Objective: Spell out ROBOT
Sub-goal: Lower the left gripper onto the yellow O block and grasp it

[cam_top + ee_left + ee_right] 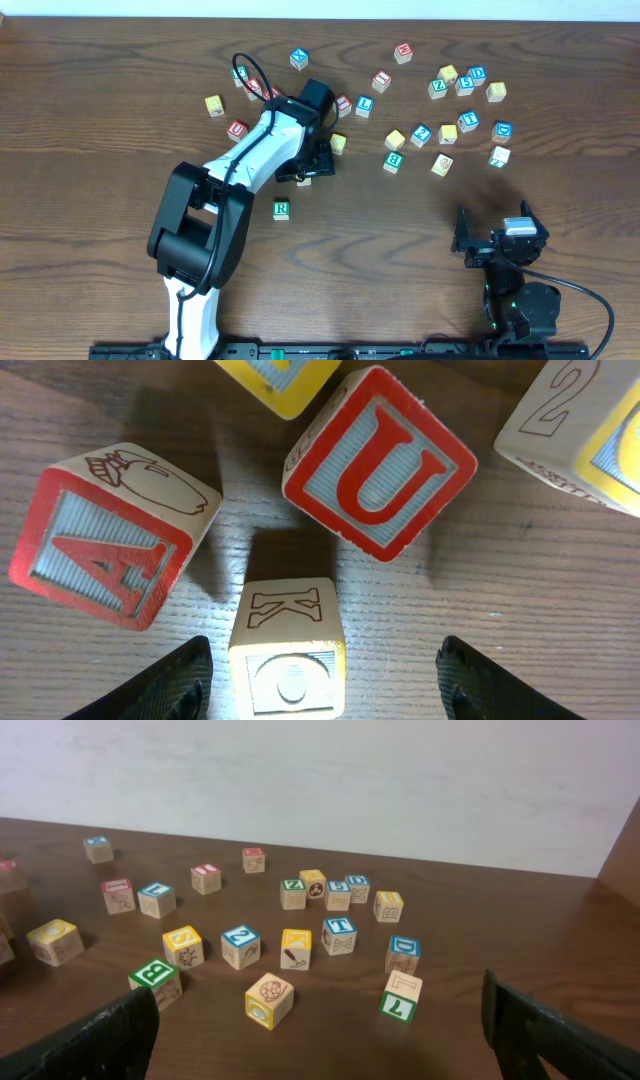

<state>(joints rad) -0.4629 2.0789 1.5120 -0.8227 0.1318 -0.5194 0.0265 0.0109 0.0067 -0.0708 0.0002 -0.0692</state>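
Overhead: the white-and-black left arm (250, 160) reaches to a cluster of wooden letter cubes at centre-left of the dark wooden table (400, 250). The green-faced R cube (281, 209) sits alone just below the arm. At lower right, the right fingers (463, 235) are spread wide over bare wood, well apart from the cubes scattered across the upper right.

Left wrist: the left fingers (175, 685) stand released at the bottom corners, either side of a yellow-faced cube with an outlined K on its side (288, 650), touching neither face. A red-faced U cube (380, 460) lies above it, a red-faced A cube (100, 550) at left.

Right wrist: the fingers frame nothing. The green-faced B cube (155, 980) sits at lower left, the blue-faced T cube (340, 935) near centre.
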